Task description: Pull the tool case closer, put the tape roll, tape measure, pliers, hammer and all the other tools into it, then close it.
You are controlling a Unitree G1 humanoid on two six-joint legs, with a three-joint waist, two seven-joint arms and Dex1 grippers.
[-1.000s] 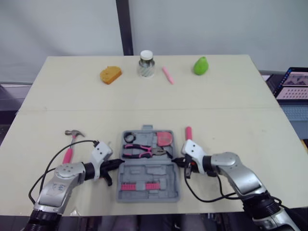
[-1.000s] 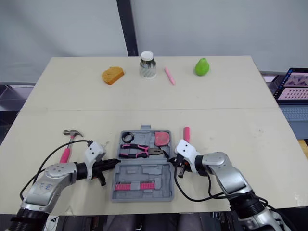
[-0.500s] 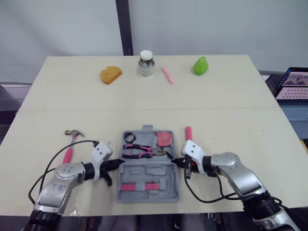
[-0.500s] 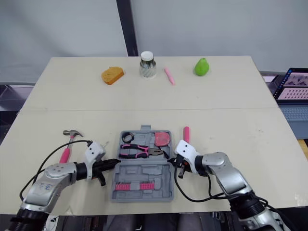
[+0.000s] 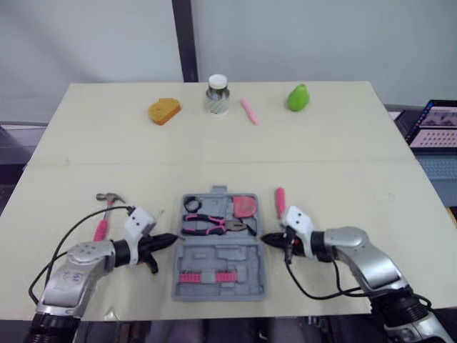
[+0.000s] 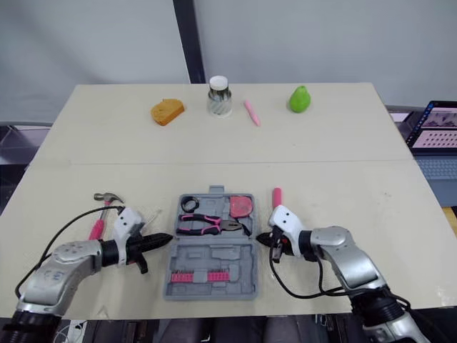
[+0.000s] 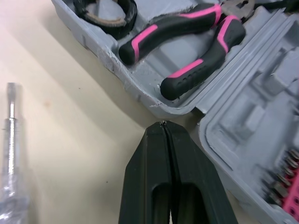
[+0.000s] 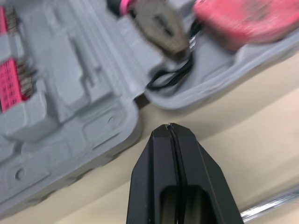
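The grey tool case point(image 5: 235, 266) lies open near the table's front edge. Its far half holds a black tape roll point(image 5: 191, 204), pink-handled pliers point(image 5: 209, 226) and a pink tape measure point(image 5: 245, 206); a pink bit strip point(image 5: 207, 277) sits in the near half. The hammer point(image 5: 105, 214) lies left of the case, and a pink-handled screwdriver point(image 5: 280, 199) lies at its right. My left gripper point(image 5: 170, 240) is shut and empty, its tip just off the case's left side. My right gripper point(image 5: 267, 239) is shut and empty beside the right side. A clear-handled screwdriver point(image 7: 11, 140) lies near the left gripper.
Along the table's far edge stand an orange block point(image 5: 163, 111), a lidded jar point(image 5: 217, 94), a pink pen point(image 5: 248, 111) and a green pear point(image 5: 298, 97). A laptop point(image 5: 437, 123) sits off the table's right side. A seam point(image 5: 321, 163) crosses the tabletop.
Both grippers have drawn back a little from the case's sides, the left one leftward and the right one rightward. The case and tools have not moved.
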